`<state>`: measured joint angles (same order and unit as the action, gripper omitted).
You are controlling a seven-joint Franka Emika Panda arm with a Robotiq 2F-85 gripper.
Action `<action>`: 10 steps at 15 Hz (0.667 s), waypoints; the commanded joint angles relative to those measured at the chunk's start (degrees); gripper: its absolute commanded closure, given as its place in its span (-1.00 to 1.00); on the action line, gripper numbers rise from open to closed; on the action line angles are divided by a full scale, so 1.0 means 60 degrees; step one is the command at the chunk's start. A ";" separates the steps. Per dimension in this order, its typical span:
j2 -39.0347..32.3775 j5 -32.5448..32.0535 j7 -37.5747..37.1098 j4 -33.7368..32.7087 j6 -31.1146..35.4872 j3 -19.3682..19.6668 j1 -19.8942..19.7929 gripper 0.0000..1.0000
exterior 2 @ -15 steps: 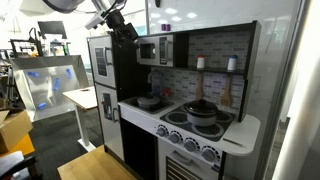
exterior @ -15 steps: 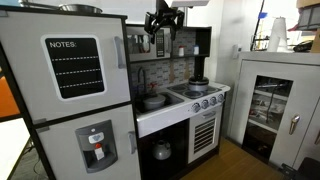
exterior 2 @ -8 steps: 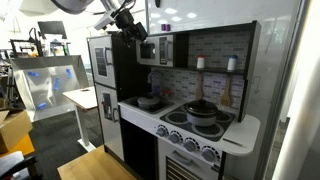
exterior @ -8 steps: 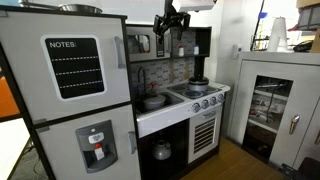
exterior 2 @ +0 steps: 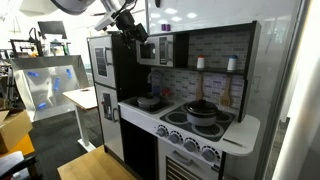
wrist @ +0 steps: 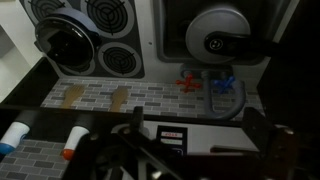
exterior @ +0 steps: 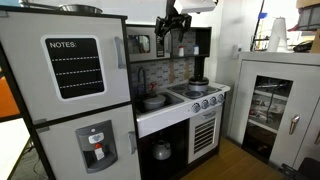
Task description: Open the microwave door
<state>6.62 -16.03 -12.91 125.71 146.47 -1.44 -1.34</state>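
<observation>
The microwave door (exterior 2: 149,51) sits just below and to one side of my gripper (exterior 2: 134,29). It stands upright in the cabinet front, window facing out into the room, longer side running level, and it looks flush with its frame. The gripper hangs near the door's top corner; I can't tell whether it touches. The wrist view shows dark finger shapes above the stove and sink, and the jaws are fully open.

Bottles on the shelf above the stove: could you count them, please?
2. The first bottle stands nearer the microwave door; the second bottle, farther from it. None seems hidden.
</observation>
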 commanded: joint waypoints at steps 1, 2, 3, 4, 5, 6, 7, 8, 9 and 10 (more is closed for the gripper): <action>-0.0100 -0.0079 0.0120 0.0113 0.0234 0.0031 -0.0078 -1.00; -0.0123 -0.0054 0.0172 0.0093 0.0316 0.0064 -0.0092 -1.00; -0.0134 -0.0076 0.0165 0.0059 0.0378 0.0083 -0.0103 -1.00; -0.0164 -0.0096 0.0139 0.0008 0.0500 0.0102 -0.0113 -1.00; -0.0210 -0.0111 0.0132 -0.0055 0.0654 0.0121 -0.0124 -1.00; -0.0268 -0.0081 0.0153 -0.0126 0.0828 0.0144 -0.0129 -1.00; -0.0335 -0.0072 0.0128 -0.0201 0.0959 0.0161 -0.0142 -1.00; -0.0430 -0.0071 0.0121 -0.0270 0.1111 0.0173 -0.0156 -1.00; -0.0549 -0.0061 0.0149 -0.0338 0.1251 0.0191 -0.0167 -1.00; -0.0699 -0.0115 0.0125 -0.0403 0.1399 0.0207 -0.0180 -1.00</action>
<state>5.31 -16.04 -12.91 125.24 151.92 -0.33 -1.83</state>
